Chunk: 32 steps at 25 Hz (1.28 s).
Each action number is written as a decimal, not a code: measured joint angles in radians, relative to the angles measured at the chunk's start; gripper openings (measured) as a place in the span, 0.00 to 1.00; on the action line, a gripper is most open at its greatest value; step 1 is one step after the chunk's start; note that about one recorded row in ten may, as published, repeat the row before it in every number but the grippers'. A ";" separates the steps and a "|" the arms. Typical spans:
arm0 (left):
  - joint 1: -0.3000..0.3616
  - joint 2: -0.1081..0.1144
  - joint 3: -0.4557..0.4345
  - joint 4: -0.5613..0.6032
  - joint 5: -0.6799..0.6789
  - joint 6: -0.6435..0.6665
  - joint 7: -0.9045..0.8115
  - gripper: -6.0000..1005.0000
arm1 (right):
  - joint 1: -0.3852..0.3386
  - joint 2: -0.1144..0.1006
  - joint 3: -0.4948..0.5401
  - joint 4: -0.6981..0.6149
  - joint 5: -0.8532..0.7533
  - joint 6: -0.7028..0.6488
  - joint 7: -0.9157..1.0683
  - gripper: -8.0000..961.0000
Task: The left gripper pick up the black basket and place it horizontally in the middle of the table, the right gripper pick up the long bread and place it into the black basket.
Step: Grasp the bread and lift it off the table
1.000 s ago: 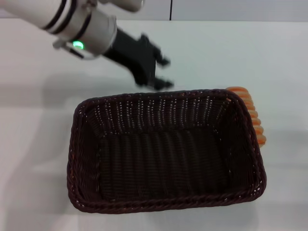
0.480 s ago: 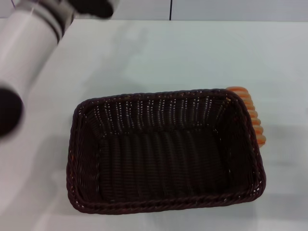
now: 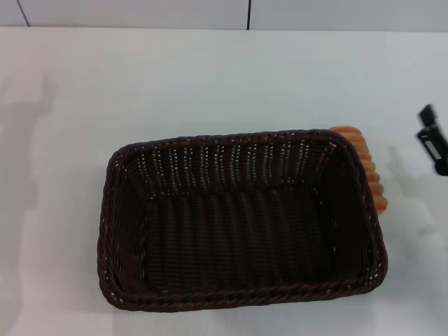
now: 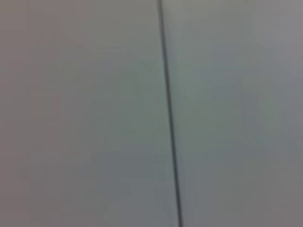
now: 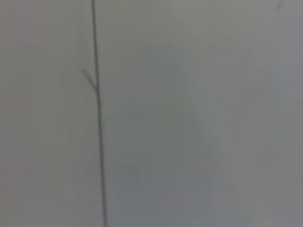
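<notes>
The black basket (image 3: 241,220) lies lengthwise across the middle of the white table (image 3: 210,77), open side up and empty. The long bread (image 3: 365,165) lies on the table against the basket's right end, mostly hidden behind the rim. Only a black tip of my right gripper (image 3: 433,140) shows at the right edge of the head view, to the right of the bread and apart from it. My left gripper is out of view. Both wrist views show only a blurred grey surface with a dark seam.
A grey wall with a dark vertical seam (image 3: 249,14) runs along the table's far edge. Bare tabletop lies left of, behind and right of the basket.
My left arm has drawn back up and to the left and has left the head view. The tip of my right gripper has come in at the right edge. Basket and bread have not moved.
</notes>
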 joint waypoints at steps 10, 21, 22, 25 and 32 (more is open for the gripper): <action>-0.026 -0.001 -0.003 0.152 0.005 0.066 -0.036 0.74 | 0.057 0.000 -0.043 0.027 0.000 0.165 0.001 0.87; -0.090 -0.001 0.001 0.225 0.019 0.075 -0.030 0.73 | 0.116 0.001 -0.070 0.040 -0.022 0.302 0.007 0.87; -0.090 -0.001 0.001 0.225 0.019 0.075 -0.030 0.73 | 0.123 0.002 -0.072 0.040 -0.033 0.320 0.007 0.87; -0.095 -0.002 0.001 0.227 0.023 0.069 -0.029 0.73 | 0.138 0.002 -0.072 0.041 -0.047 0.368 0.007 0.87; -0.108 -0.002 0.015 0.236 0.027 0.061 -0.025 0.73 | 0.150 0.004 -0.060 0.050 -0.044 0.442 0.008 0.87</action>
